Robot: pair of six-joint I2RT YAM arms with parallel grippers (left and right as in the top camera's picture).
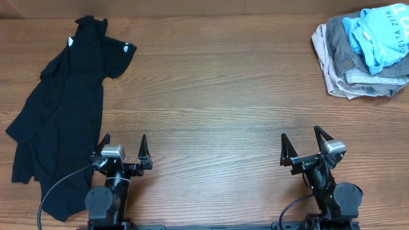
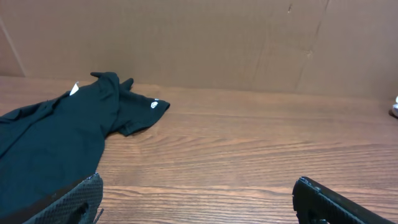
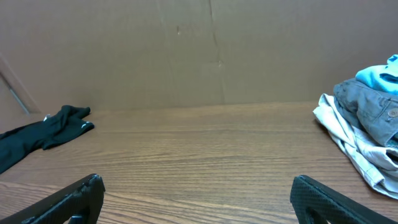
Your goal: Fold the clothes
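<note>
Start of task, prob: L gripper point(image 1: 124, 140) & R gripper point(image 1: 300, 135) gape wide, empty; next move likely needs black T-shirt point(image 1: 64, 108) spread flat

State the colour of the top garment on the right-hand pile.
Light blue T-shirt with white lettering, clearest overhead.

The setting reads as a robotics test bench in a lab-like room. A brown wood-grain tabletop point(image 1: 211, 96) is closed off at the back by plain brown cardboard panels point(image 2: 249, 43). Two black robot arms, left point(image 1: 108, 191) and right point(image 1: 329, 188), are mounted at its near edge, and a dark cable point(image 1: 51, 191) is seen trailing from the left one.
</note>
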